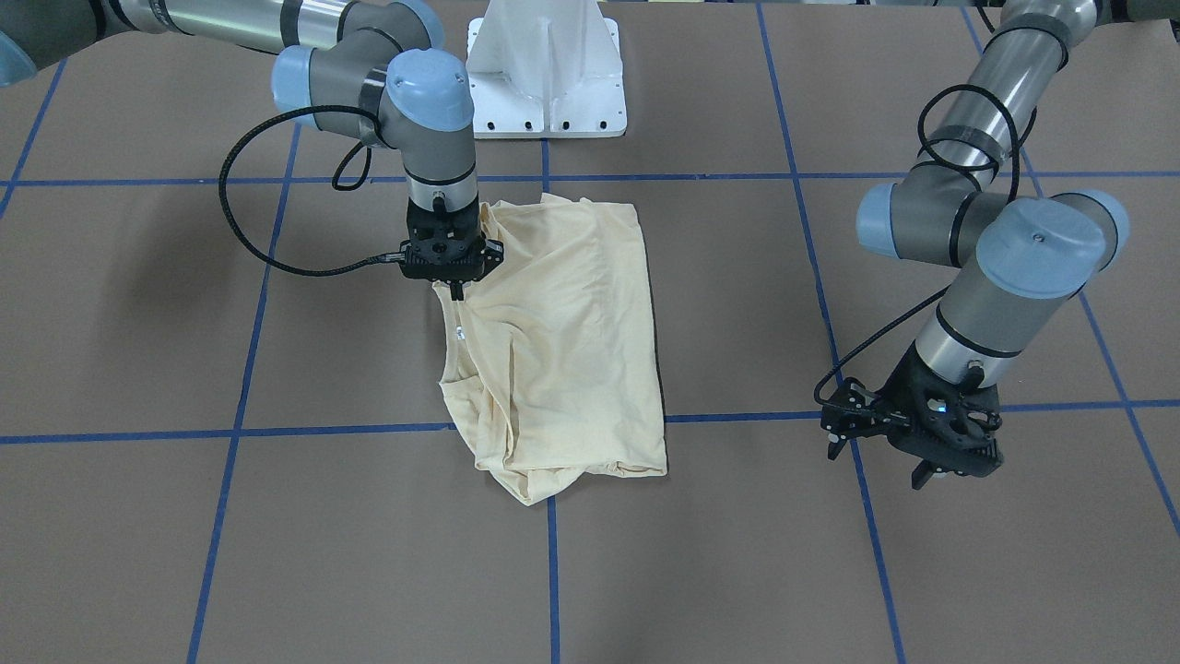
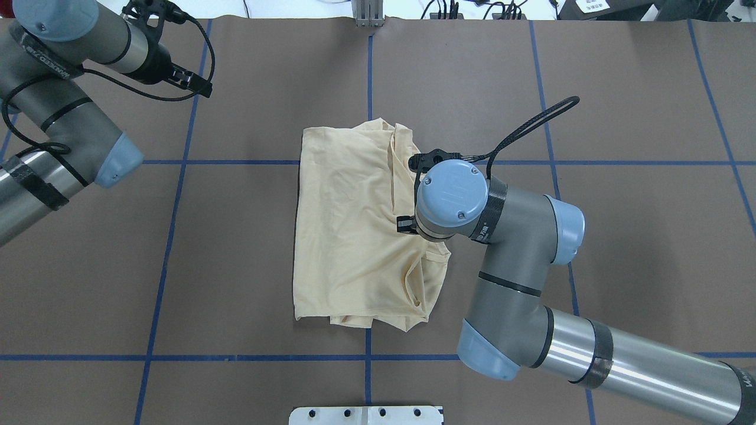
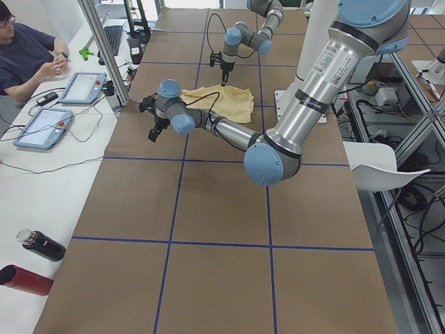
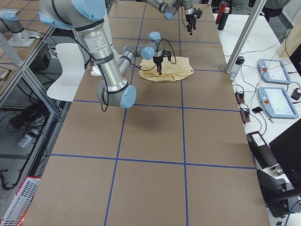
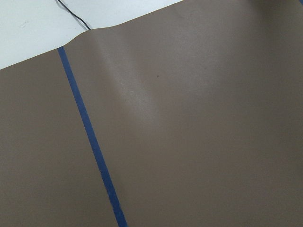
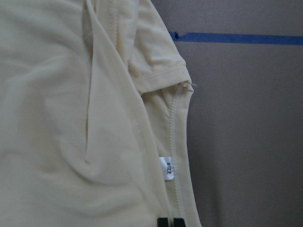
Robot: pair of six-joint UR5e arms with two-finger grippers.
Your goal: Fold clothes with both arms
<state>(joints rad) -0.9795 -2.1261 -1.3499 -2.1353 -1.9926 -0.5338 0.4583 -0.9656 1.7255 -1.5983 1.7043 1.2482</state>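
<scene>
1. You'll find the T-shirt [image 2: 348,236], pale cream-yellow, folded into a rough rectangle on the table [image 2: 236,265]. It lies about midway between the robot-side edge and your edge, over a crossing of the blue tape lines [image 2: 236,162].
2. Its neckline faces the robot's right. A white size label [image 6: 168,170] sits just beside the neckline seam.
3. Right gripper [image 1: 458,293]: it points straight down onto that neckline edge, jaws closed and pinching the hem near the label. In the right wrist view the two fingertips [image 6: 163,222] meet on the seam.
4. Left gripper [image 1: 876,466]: jaws spread wide, holding nothing. It hangs above bare table near your edge, well apart from the T-shirt, on the robot's left.
5. The white pedestal base [image 1: 546,74] stands at the robot-side edge.
</scene>
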